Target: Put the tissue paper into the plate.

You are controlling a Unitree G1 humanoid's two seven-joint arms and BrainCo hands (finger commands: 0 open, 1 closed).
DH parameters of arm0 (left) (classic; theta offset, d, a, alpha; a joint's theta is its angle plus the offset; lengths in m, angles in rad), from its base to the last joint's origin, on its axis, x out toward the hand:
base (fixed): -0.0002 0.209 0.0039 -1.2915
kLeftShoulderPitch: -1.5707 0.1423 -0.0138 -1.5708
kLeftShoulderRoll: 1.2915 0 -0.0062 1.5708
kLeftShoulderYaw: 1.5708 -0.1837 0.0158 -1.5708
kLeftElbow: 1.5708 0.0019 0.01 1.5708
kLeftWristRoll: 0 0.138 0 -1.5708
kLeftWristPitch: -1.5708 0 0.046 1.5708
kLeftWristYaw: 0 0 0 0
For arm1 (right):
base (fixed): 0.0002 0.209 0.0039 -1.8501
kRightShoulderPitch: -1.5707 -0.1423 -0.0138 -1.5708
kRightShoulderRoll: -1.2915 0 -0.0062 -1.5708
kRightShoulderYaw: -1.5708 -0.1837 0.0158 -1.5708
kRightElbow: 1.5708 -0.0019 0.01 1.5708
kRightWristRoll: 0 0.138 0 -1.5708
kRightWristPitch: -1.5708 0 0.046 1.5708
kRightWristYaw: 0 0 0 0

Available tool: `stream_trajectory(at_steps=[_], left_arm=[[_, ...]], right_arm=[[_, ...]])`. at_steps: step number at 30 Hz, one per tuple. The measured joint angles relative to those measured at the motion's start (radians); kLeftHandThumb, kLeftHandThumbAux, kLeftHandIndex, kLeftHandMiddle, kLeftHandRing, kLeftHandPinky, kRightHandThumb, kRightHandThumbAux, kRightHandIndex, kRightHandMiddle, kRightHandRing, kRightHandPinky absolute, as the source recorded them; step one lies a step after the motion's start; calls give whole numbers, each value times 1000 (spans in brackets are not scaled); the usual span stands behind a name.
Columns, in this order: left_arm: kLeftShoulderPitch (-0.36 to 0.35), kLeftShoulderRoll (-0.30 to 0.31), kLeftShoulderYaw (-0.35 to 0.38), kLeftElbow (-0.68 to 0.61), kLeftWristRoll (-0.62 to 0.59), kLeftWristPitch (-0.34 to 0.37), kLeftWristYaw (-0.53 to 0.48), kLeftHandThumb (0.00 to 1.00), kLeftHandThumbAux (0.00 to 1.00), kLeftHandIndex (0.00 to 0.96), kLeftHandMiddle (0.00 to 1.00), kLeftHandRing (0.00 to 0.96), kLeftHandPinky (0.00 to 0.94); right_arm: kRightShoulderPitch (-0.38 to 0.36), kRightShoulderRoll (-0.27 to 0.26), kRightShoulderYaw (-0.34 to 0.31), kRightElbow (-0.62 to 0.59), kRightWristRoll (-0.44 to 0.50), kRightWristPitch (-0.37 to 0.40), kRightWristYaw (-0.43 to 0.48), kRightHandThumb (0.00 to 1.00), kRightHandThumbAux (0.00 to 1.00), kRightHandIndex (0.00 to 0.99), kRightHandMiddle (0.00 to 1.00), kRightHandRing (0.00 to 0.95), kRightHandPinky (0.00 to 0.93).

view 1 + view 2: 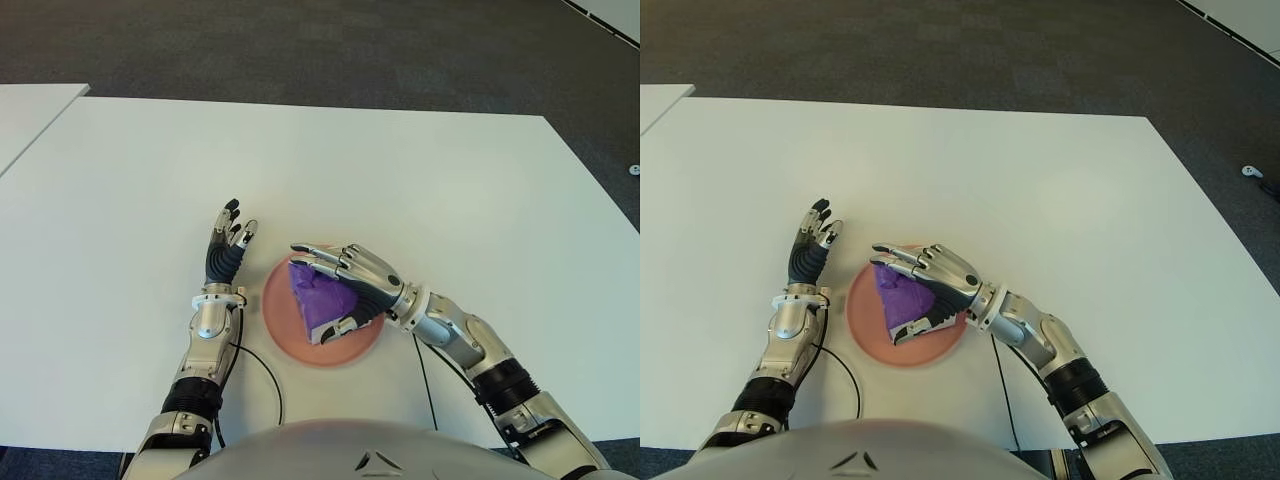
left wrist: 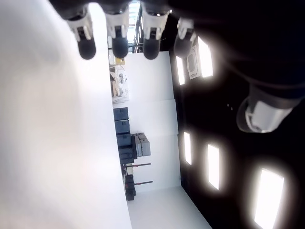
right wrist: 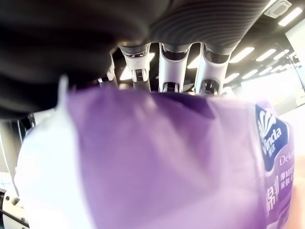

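Note:
A purple tissue pack stands tilted inside the pink plate near the table's front edge. My right hand reaches over the plate from the right. Its fingers lie stretched across the top of the pack and its thumb presses the pack's near side, so the pack is held between them. In the right wrist view the tissue pack fills the picture close against the palm. My left hand shows just left of the plate with straight, spread fingers, holding nothing.
The white table stretches far beyond the plate on all sides. A second white table's corner shows at the far left. Dark carpet lies beyond. Thin black cables run along both forearms.

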Motion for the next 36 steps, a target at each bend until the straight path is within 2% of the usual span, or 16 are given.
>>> stream_trajectory(at_steps=[11,15,21,26,29,32,33,36], left_arm=[[-14,0,2,17,-8,-6,-1,0,444,0,0,0,0],[-21,0,4,25,-9,-7,-1,0,444,0,0,0,0],[-31,1,7,36,-9,-11,0,0,437,0,0,0,0],[-37,-1,9,43,-8,-14,5,0,435,0,0,0,0],[-41,-4,10,44,-8,-14,15,0,432,0,0,0,0],[-43,-7,11,44,-8,-14,22,0,430,0,0,0,0],[-43,-7,11,46,-8,-14,23,0,430,0,0,0,0],[-52,-5,14,42,-9,-15,25,0,430,0,0,0,0]], right_arm=[[3,0,-11,-28,23,31,15,146,161,0,0,0,0],[3,0,-22,-31,62,33,25,149,169,0,0,0,0],[-24,-3,-87,-107,245,101,149,169,172,0,0,0,0],[-58,23,-157,-162,403,154,184,159,190,0,0,0,0],[-58,39,-199,-197,524,209,221,198,216,0,0,0,0],[-55,40,-237,-215,604,255,251,222,233,0,0,0,0],[-55,40,-249,-213,617,263,256,232,249,0,0,0,0],[-87,54,-283,-113,637,211,235,241,291,0,0,0,0]])
